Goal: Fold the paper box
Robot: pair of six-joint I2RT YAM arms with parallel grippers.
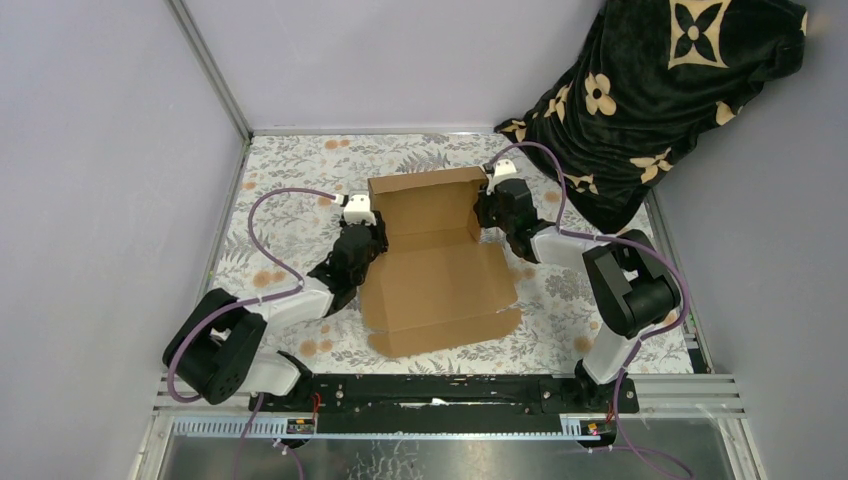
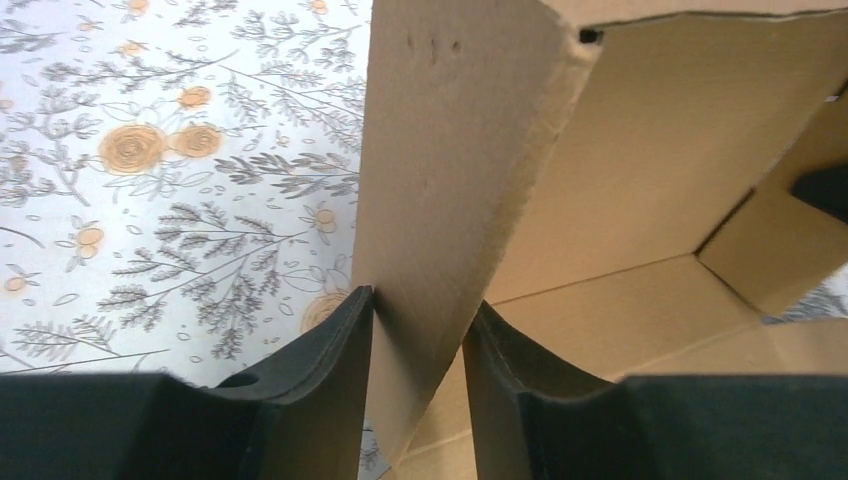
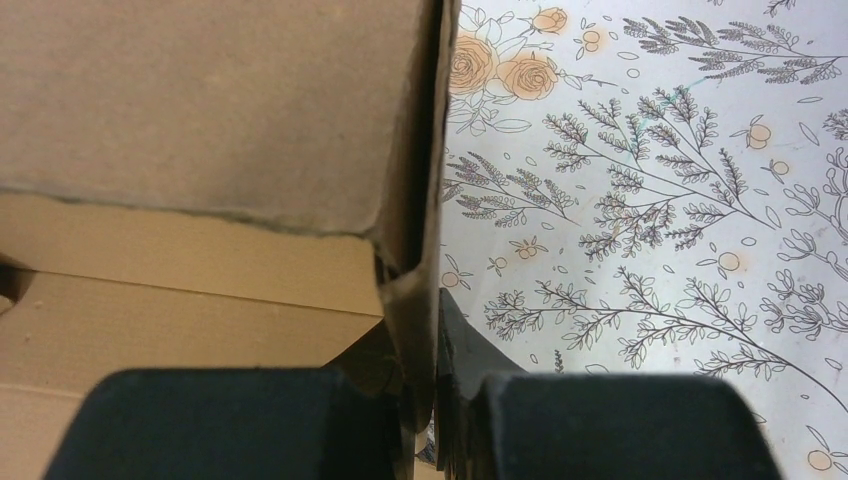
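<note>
The paper box (image 1: pixel 440 270) is a brown cardboard sheet lying partly folded in the middle of the table, its back wall (image 1: pixel 425 185) upright. My left gripper (image 1: pixel 367 238) is at the box's left side. In the left wrist view (image 2: pixel 420 335) its jaws stand apart with the raised left side flap (image 2: pixel 450 180) slanting between them and touching both fingertips. My right gripper (image 1: pixel 483 215) is at the box's right side. In the right wrist view (image 3: pixel 432 345) its jaws are pinched on the upright right side wall (image 3: pixel 415 200).
A dark floral-print cloth (image 1: pixel 650 90) is heaped at the back right corner. The table has a flowered cover (image 1: pixel 290 210) and grey walls on the left and at the back. The front flap of the box (image 1: pixel 445 330) lies flat near the arm bases.
</note>
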